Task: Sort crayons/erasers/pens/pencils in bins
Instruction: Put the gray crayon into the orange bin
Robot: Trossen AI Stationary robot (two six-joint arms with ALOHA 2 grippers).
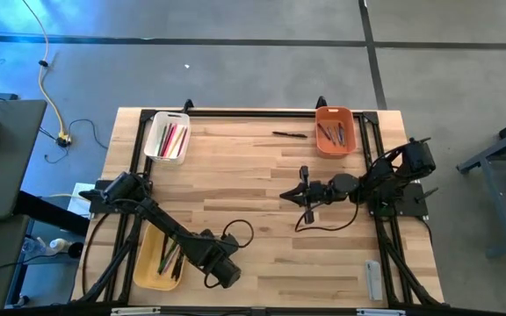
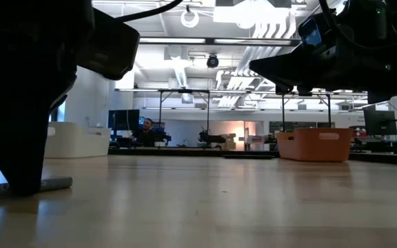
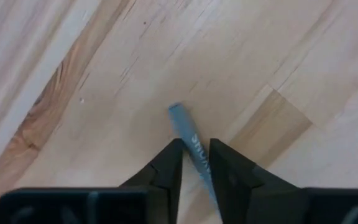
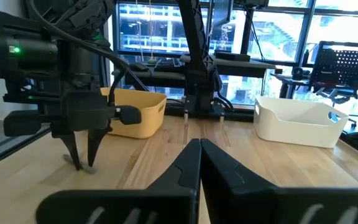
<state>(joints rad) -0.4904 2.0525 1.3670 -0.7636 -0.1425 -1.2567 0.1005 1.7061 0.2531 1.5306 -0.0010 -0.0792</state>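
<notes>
Crayon, grey (image 3: 190, 138), lies on the bare wooden table (image 1: 262, 171) between the fingers of my left claw (image 3: 195, 160), which are closing on it at the lower middle of the wrist frame. Just left of that claw sits the yellow bin (image 1: 152, 263). My right claw (image 1: 303, 195), pressed together, waits mid-table. Farther off stand the white bin (image 1: 156, 149) and the orange bin (image 1: 335, 116).
</notes>
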